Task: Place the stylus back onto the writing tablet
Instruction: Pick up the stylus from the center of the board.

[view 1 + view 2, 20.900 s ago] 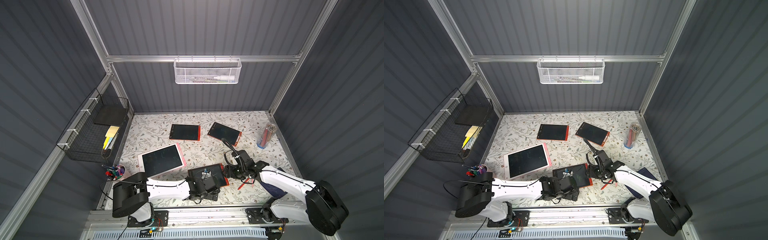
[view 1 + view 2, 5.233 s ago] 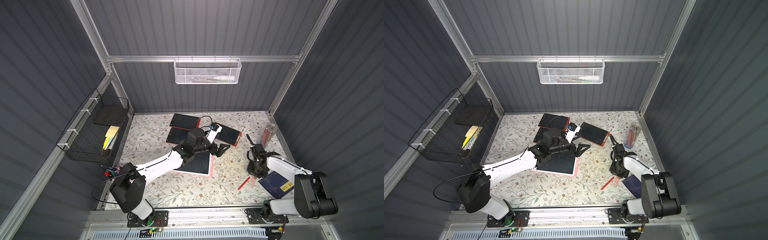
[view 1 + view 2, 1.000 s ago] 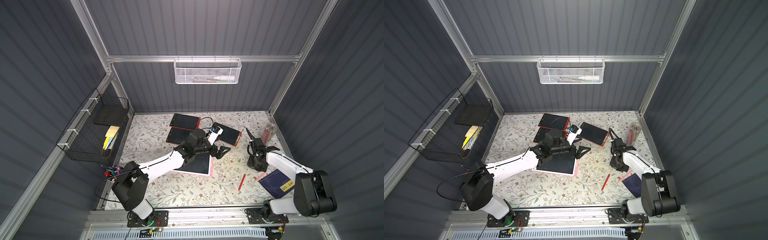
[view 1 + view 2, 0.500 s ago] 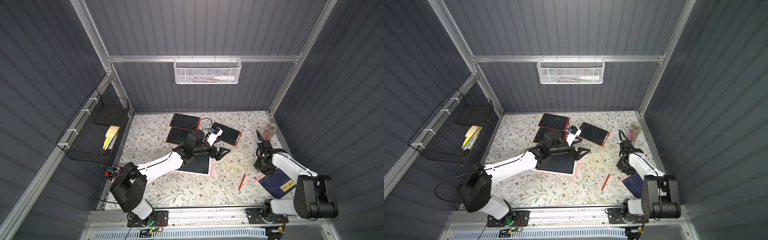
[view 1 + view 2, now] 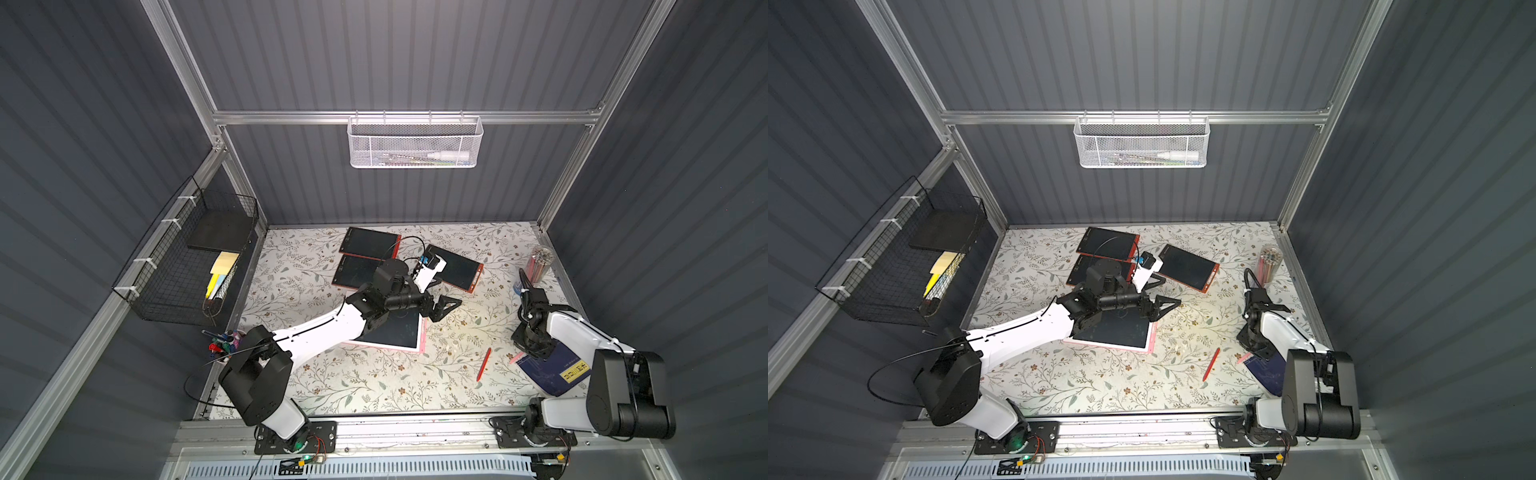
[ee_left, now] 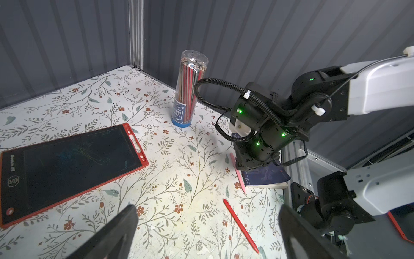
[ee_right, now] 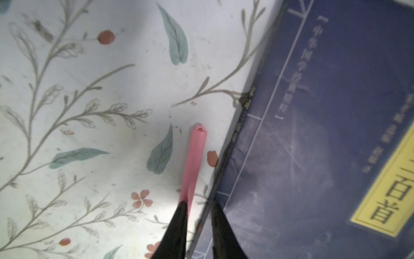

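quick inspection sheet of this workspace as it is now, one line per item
surface: floral table cover, flat, some smudges
job's things: red stylus loose on the cover; pink stylus flat beside navy book; pink-framed tablet partly under left arm; three red tablets behind it
clutter: pencil tube, marker cup
grippers: left gripper wide open, empty; right gripper narrowly open over the pink stylus's end
cables: coiled cable on right wrist, off the cover
surroundings: black wire basket, white mesh basket on the walls
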Motion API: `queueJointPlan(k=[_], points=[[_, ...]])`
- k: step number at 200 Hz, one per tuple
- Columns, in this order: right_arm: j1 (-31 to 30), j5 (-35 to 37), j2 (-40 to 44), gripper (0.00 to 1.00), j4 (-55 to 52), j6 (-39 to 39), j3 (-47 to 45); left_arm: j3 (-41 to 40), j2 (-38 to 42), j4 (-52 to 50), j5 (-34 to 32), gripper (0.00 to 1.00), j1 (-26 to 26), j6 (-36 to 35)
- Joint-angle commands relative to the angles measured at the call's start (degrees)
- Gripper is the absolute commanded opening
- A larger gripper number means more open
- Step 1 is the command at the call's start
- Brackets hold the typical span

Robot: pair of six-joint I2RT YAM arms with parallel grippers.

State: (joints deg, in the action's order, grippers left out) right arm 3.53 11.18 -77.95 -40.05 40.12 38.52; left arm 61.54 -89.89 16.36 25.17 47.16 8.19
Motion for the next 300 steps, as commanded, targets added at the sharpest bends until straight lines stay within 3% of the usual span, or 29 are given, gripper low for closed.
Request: queueJointPlan(k=[1, 104, 181, 244, 300], points=[[0.6, -1.57, -0.2, 0.22, 2.23, 1.78, -1.41, -0.21, 1.12, 0.63, 0.98, 0.99, -0.23, 0.31], [0.68, -3.41, -0.75, 0.19, 5.17, 2.91, -2.6, -0.19, 1.06, 0.5, 0.71, 0.99, -0.22, 0.25], [-0.21, -10.59, -2.33, 0.16, 12.63, 2.3, -3.71, -0.02, 1.07, 0.6, 1.12, 0.99, -0.24, 0.25], [-5.8, -9.75, -6.34, 0.16, 15.72, 1.73, -1.26, -0.01, 0.91, 0.62, 0.9, 0.99, -0.22, 0.25], [-6.47, -7.7, -6.51, 0.17, 14.48, 1.19, -0.99, -0.14, 0.77, 0.82, 0.69, 0.99, -0.22, 0.4]])
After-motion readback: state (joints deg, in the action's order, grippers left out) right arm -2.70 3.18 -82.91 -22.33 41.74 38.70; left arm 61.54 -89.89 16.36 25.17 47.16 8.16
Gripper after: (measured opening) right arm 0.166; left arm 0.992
